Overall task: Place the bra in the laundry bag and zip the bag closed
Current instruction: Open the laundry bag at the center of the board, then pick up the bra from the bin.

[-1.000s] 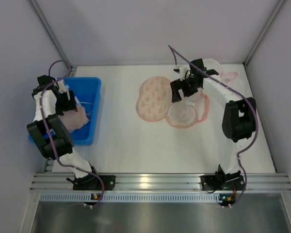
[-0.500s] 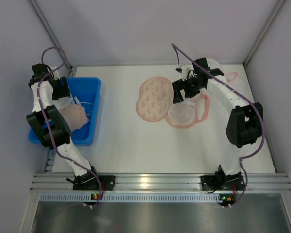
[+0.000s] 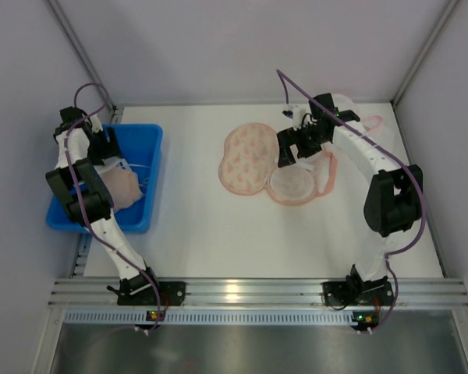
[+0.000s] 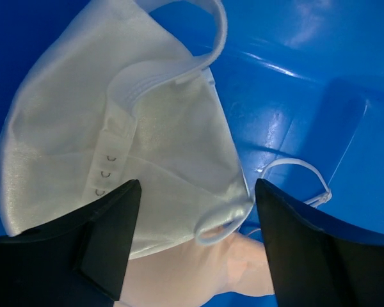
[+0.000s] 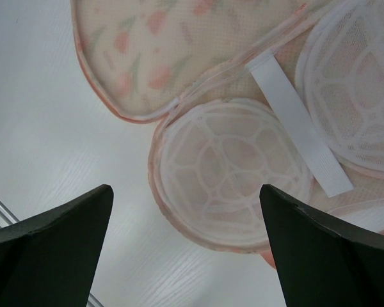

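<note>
The bra [image 3: 125, 187], with a white cup [image 4: 147, 128] over a pale pink cup [image 4: 192, 275], lies crumpled in the blue bin [image 3: 152, 134]. My left gripper [image 3: 109, 156] hangs open just above it, and its fingers [image 4: 197, 192] straddle the white cup's lower edge without touching. The pink floral laundry bag [image 3: 246, 160] lies unzipped on the table, its round mesh cup [image 5: 230, 173] exposed. My right gripper [image 3: 287, 152] hovers open over that cup [image 5: 185, 192], holding nothing.
A white strap [image 5: 301, 128] lies across the bag's mesh halves. Thin white bra straps [image 4: 301, 176] trail over the bin floor [image 4: 294, 96]. The bin stands at the table's far left, and frame posts rise at the back corners.
My left arm has moved back over the bin and settled slightly lower, still open. My right arm shifted a little to the right over the bag.
</note>
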Available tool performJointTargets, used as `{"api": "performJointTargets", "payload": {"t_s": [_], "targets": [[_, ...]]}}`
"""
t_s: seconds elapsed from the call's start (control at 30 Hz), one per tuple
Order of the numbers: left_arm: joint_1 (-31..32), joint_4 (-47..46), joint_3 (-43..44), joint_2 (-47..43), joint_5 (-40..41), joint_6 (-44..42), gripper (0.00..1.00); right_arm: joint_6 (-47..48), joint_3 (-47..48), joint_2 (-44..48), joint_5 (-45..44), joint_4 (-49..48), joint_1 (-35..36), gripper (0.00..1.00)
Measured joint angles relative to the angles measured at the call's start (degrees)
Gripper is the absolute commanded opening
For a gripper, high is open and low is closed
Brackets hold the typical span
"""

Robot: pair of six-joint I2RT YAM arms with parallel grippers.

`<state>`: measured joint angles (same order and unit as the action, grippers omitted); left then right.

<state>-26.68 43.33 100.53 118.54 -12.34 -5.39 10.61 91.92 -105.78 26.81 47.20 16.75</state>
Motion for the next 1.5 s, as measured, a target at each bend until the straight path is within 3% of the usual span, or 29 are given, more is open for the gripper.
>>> {"api": "performJointTargets", "payload": {"t_s": [0.07, 0.17, 0.47, 0.57, 0.8, 0.83, 0.87, 0.9, 1.2, 1.5], "targets": [[0.28, -0.04, 0.22, 0.00, -0.46, 0.07, 0.86, -0.17, 0.00, -0.02, 0.20, 0.00, -0.02, 0.99], [0.79, -0.04, 0.35, -0.04, -0.74, -0.11, 0.85, -0.24, 0.00, -0.02, 0.37, 0.02, 0.00, 1.00], [3.39, -0.07, 2.71, 0.28, 1.99, 0.20, 0.68, -0.26, 0.00, -0.26, 0.52, 0.24, 0.00, 0.99], [3.41, -0.17, 3.41, 0.83, 3.30, 0.52, 0.50, -0.26, 0.00, -0.52, 0.50, 0.35, -0.02, 0.99], [3.30, -0.17, 3.43, 1.49, 4.94, 0.44, 0.29, -0.26, 0.00, -0.81, 0.55, 0.39, 0.00, 0.99], [3.30, -0.17, 3.43, 1.49, 5.31, 0.26, 0.24, -0.28, 0.00, -0.81, 0.52, 0.42, -0.02, 0.99], [3.30, -0.15, 3.43, 1.49, 5.60, 0.11, 0.07, -0.28, 0.00, -0.81, 0.52, 0.42, -0.02, 0.99], [3.30, -0.15, 3.43, 1.49, 5.81, 0.20, 0.01, -0.28, 0.00, -0.81, 0.55, 0.42, -0.02, 0.99], [3.30, 0.00, 3.50, -0.83, 7.17, -0.96, 0.00, -0.28, 0.00, -0.81, 0.57, 0.44, -0.02, 1.00], [3.21, 0.20, 4.11, -18.78, 3.72, -2.25, 0.00, -0.37, 0.00, -0.68, 1.25, 0.46, -0.04, 1.00]]}}
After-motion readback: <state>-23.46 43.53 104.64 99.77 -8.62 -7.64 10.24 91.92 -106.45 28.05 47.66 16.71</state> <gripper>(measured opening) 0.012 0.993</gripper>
